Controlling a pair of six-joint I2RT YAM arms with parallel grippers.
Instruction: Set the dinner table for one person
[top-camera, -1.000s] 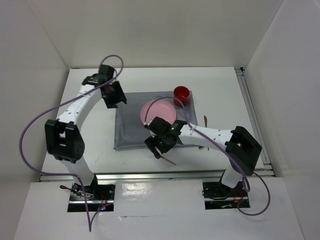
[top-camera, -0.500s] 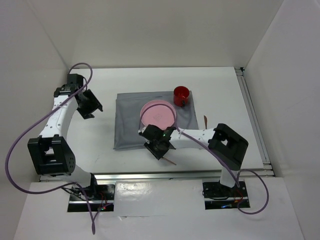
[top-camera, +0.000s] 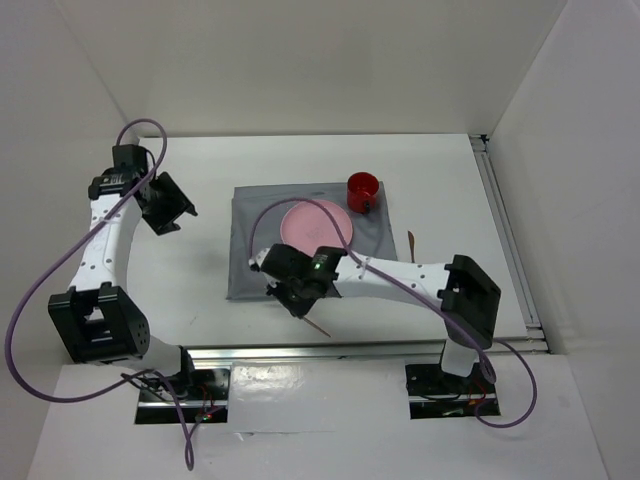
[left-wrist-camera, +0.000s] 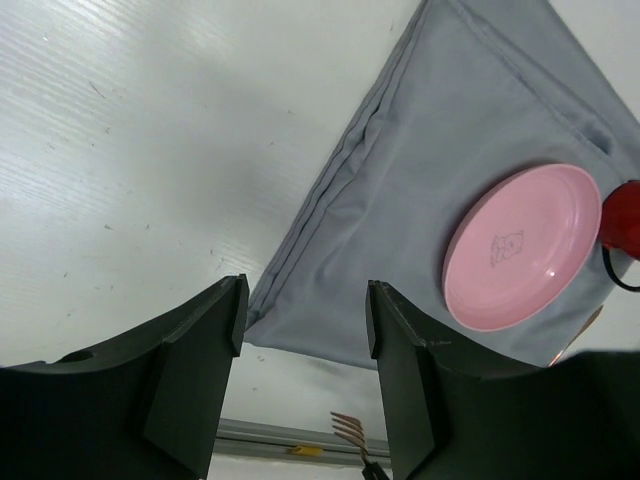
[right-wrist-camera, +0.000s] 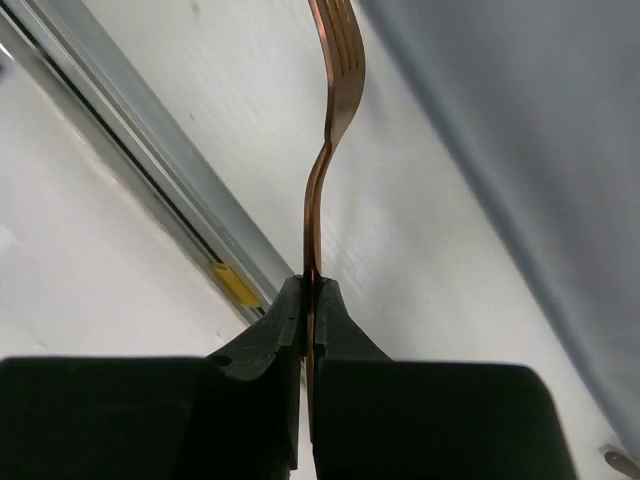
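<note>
Two grippers in view. The right gripper (right-wrist-camera: 311, 285) is pinched shut on the copper fork (right-wrist-camera: 335, 90), on its handle, thin edge between the pads. The left gripper (left-wrist-camera: 303, 300) is open and empty, upper left of the top view.

Fork is at lower centre of the top view, over the bare dinner table (top-camera: 200, 270), just off the grey cloth (left-wrist-camera: 430, 150). Cannot tell if it touches the table.

Judged: fork is light, stiff, thin metal, slick, and may pivot in the pinch, so mid-handle is the best hold.

Pink plate (left-wrist-camera: 520, 245) and red cup (top-camera: 362, 188) sit on the cloth; both look hard and light. Plate has a faint small drawing at its centre. No readable writing or brand.
</note>
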